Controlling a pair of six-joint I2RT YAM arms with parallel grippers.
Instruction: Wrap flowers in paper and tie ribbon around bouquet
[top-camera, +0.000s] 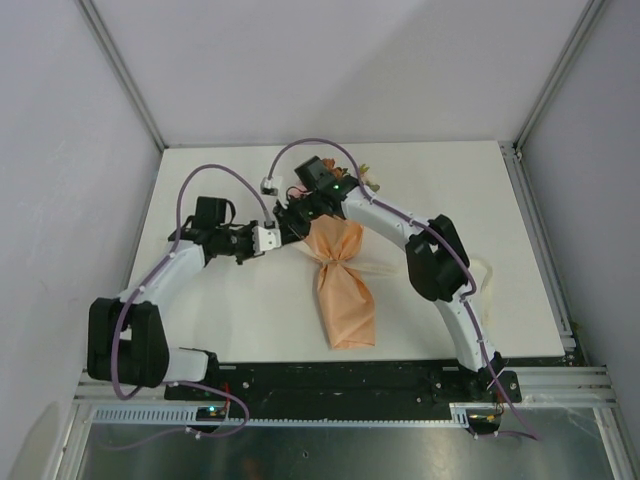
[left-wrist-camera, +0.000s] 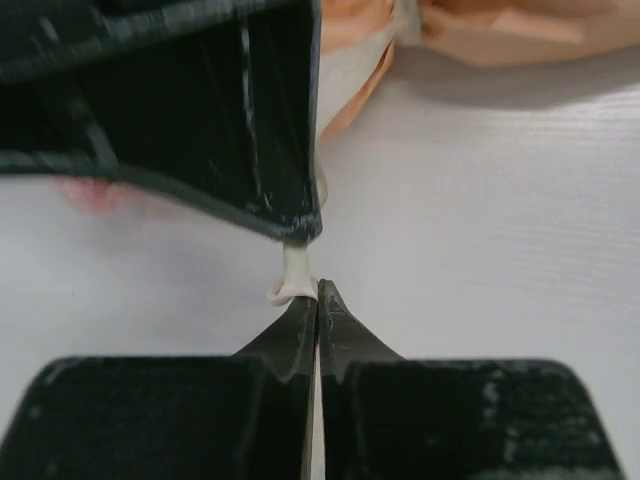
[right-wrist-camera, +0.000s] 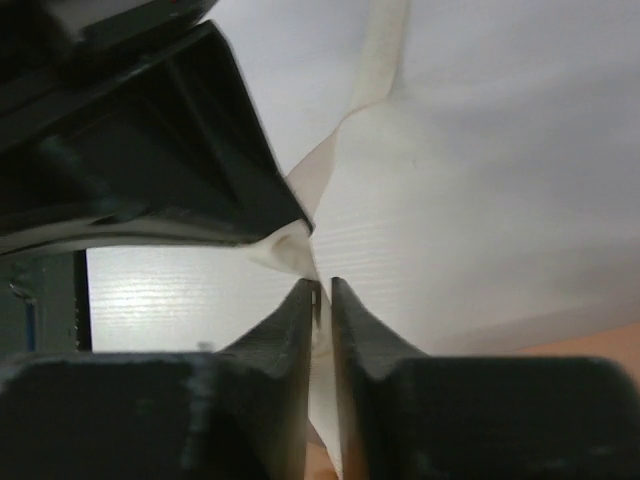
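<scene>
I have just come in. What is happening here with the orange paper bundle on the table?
The robot is tying a ribbon around a paper-wrapped bouquet that lies on the white table. The ribbon already circles the bouquet's narrow middle. Just left of the bouquet's far end, the left pincer and the right pincer meet almost tip to tip, each shut on the cream ribbon.

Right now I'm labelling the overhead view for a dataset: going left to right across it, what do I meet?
Left arm's elbow → left hand → bouquet → right arm's elbow. The right hand meets the left one at the ribbon, so its place is unclear and I leave it out.
</scene>
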